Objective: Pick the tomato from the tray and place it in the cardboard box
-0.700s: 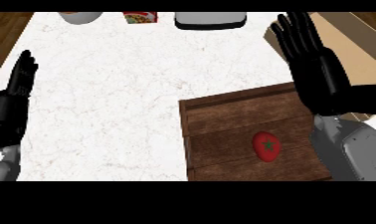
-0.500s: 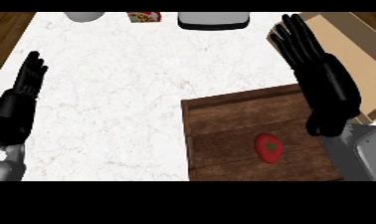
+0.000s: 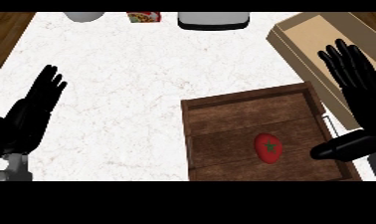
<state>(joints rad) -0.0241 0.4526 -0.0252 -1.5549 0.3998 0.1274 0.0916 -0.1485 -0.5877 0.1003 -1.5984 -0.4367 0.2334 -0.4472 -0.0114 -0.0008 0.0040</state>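
A red tomato (image 3: 269, 148) with a green stem lies in the dark wooden tray (image 3: 220, 118) at the lower right of the counter. The cardboard box (image 3: 308, 39) stands open at the right edge, beyond the tray. My right hand (image 3: 355, 81) hovers open over the tray's right rim and the box's near wall, fingers straight and pointing away, thumb (image 3: 341, 147) reaching toward the tomato without touching it. My left hand (image 3: 31, 111) rests open at the left edge, fingers up.
At the counter's far edge stand a grey bowl (image 3: 84, 16), a small red-and-green packet (image 3: 144, 17) and a grey container (image 3: 213, 20). White marble counter (image 3: 132, 78) spreads between the left hand and the tray.
My right hand has shifted, so the tray and box now show more fully. My right hand has moved to the right and nearer, its thumb now beside the tomato. The tomato has not moved in the tray.
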